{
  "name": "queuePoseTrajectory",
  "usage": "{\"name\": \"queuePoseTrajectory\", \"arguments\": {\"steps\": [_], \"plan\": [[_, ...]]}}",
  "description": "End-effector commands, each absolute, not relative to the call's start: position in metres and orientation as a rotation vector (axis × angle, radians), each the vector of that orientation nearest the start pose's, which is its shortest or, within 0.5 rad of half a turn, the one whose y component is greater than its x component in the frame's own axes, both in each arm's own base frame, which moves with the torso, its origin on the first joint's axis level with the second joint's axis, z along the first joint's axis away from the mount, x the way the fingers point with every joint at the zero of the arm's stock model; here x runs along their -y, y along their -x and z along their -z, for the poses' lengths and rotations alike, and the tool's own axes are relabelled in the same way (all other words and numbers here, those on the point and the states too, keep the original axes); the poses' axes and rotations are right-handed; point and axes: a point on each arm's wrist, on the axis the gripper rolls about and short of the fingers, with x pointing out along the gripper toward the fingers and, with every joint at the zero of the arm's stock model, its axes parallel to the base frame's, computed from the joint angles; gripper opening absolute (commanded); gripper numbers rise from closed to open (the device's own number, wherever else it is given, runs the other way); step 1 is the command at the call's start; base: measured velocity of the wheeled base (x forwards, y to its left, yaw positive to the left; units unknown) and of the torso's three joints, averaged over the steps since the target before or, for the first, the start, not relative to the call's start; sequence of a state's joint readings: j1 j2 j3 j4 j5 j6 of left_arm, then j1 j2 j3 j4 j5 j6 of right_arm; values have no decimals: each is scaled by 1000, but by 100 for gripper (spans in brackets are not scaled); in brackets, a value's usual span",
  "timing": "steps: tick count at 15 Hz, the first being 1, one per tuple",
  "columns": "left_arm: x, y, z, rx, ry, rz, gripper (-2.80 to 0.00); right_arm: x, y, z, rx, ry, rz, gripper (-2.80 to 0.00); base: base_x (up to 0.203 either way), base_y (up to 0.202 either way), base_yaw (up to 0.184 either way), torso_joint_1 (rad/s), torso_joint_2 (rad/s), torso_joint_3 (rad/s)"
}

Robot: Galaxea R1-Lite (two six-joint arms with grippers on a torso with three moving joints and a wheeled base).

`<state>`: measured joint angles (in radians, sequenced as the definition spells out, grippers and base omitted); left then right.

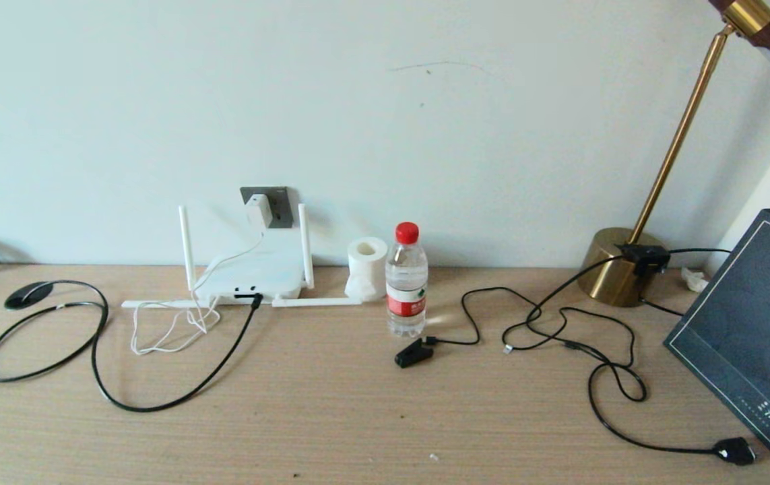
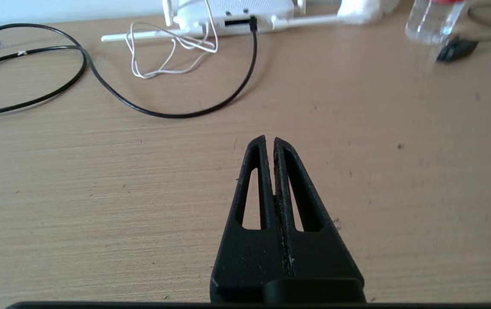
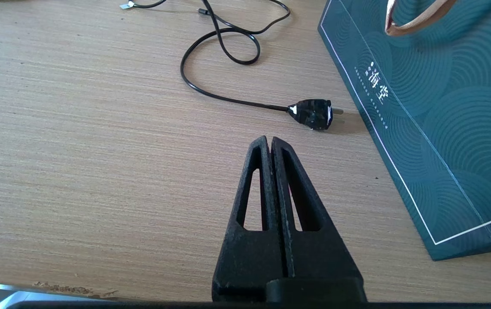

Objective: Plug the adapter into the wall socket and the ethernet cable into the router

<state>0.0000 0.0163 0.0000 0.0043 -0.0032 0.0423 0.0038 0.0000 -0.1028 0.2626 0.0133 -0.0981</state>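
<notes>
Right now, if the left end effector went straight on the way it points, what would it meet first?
Shut and empty, the left end effector points over bare table. First in line is probably the ethernet cable, whose loop curves up to the router; depth is unclear.

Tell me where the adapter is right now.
In the head view the adapter sits plugged into the wall socket left of centre, just above the router, its white cord trailing down onto the table.

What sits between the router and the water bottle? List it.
In the head view, a toilet paper roll stands between the router and the water bottle.
</notes>
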Motion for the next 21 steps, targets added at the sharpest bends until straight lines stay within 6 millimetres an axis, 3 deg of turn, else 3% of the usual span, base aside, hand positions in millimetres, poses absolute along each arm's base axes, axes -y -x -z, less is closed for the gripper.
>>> {"name": "queuePoseTrajectory", "arguments": {"steps": [1, 21], "plan": [[0, 23, -75, -6, -38, 2, -280, 0, 33, -77, -160, 92, -24, -280, 0, 0, 0, 0, 0, 0], [0, 23, -75, -6, -38, 2, -280, 0, 33, -77, -161, 15, -10, -280, 0, 0, 0, 0, 0, 0]]}}
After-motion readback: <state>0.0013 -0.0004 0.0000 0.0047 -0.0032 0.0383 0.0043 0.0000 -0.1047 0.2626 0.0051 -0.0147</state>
